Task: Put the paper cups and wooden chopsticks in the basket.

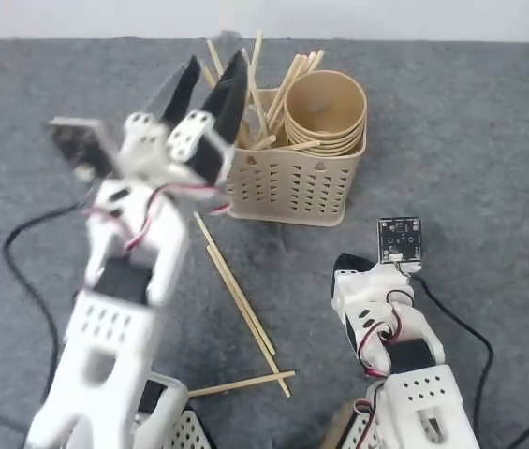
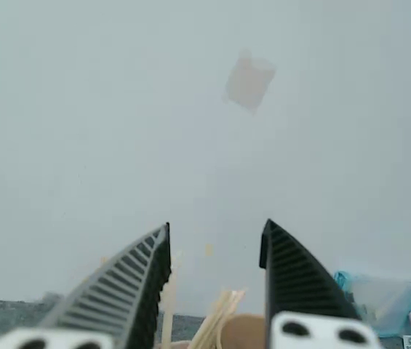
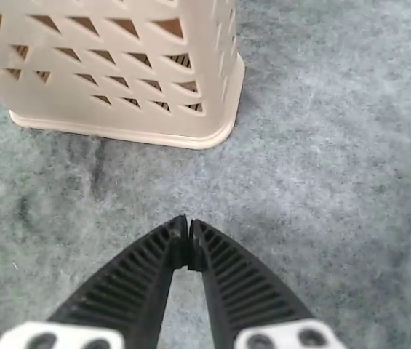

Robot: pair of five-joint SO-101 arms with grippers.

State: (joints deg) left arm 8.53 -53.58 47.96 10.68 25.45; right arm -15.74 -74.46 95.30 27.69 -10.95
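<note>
1. The beige basket (image 1: pixel 292 192) sits at the upper centre of the high view on grey carpet (image 1: pixel 470 140). A stack of paper cups (image 1: pixel 325 108) is nested in its right half. A bundle of wooden chopsticks (image 1: pixel 287 79) stands in its left half, leaning out over the rim.
2. Loose chopsticks (image 1: pixel 241 299) lie on the carpet, running diagonally from under the basket's left corner toward the lower centre. One more (image 1: pixel 241 383) lies nearly level by their lower ends.
3. The left gripper (image 1: pixel 217 58) hangs raised at the upper left, beside the basket's left edge. Its jaws are moderately spread, with nothing between them.
4. The right gripper (image 3: pixel 189 243) sits low over the carpet at the lower right, in front of the basket, its tips pressed together on nothing.
5. The cups look done, so gathering the floor chopsticks seems to be the step in hand. The next move calls for lowering the spread left gripper onto a diagonal stick and pinching thin, flat-lying wood without it rolling away.
</note>
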